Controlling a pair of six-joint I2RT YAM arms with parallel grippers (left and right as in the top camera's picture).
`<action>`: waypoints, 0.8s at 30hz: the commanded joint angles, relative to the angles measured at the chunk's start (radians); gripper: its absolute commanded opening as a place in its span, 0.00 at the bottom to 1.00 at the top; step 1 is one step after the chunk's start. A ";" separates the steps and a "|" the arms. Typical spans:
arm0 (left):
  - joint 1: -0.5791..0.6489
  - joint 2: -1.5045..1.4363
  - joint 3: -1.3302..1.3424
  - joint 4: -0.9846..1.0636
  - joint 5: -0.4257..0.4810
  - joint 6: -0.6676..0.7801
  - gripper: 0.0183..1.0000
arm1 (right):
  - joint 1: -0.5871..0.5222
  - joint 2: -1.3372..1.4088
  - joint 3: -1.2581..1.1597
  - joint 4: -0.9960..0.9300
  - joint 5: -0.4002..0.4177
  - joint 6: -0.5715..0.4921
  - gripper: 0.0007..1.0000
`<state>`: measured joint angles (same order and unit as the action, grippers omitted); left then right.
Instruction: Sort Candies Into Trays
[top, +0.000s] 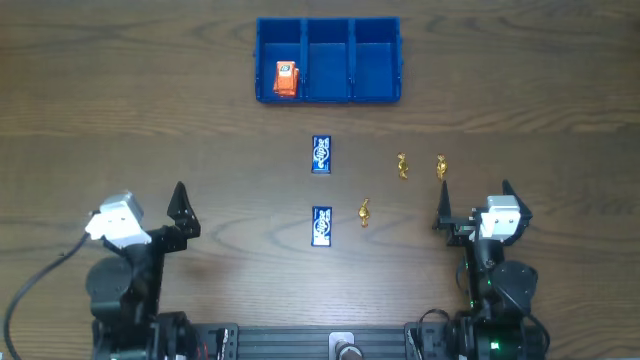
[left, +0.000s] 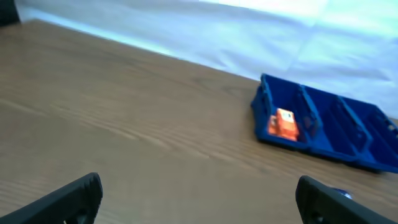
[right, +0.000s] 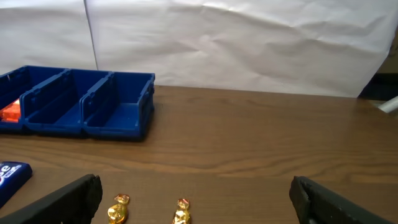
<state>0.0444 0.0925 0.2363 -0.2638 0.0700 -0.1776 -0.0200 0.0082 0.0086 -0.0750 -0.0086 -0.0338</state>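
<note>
A blue tray (top: 328, 92) with three compartments sits at the far middle of the table; an orange candy (top: 286, 78) lies in its left compartment, also seen in the left wrist view as the orange candy (left: 284, 124) in the tray (left: 348, 146). Two blue-wrapped candies (top: 321, 154) (top: 321, 225) lie in the middle. Three gold candies (top: 402, 165) (top: 440, 165) (top: 364, 211) lie to their right. My left gripper (top: 180, 210) stands open near the front left, holding nothing. My right gripper (top: 475, 208) stands open at the front right, near two gold candies (right: 118, 207) (right: 181, 211).
Bare wooden table (top: 150, 120) stretches wide on the left and right of the tray. A white sheet (right: 236, 43) hangs behind the table's far edge.
</note>
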 joint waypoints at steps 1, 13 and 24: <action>0.015 -0.090 -0.111 0.120 0.035 0.051 1.00 | 0.005 -0.005 -0.001 -0.009 -0.008 -0.005 1.00; -0.079 -0.090 -0.232 0.201 0.127 0.346 1.00 | 0.005 -0.005 -0.001 -0.009 -0.008 -0.005 1.00; -0.077 -0.089 -0.232 0.205 0.130 0.346 1.00 | 0.005 -0.005 -0.001 -0.009 -0.008 -0.005 1.00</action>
<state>-0.0311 0.0105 0.0216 -0.0223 0.1600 0.1478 -0.0200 0.0082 0.0086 -0.0750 -0.0086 -0.0338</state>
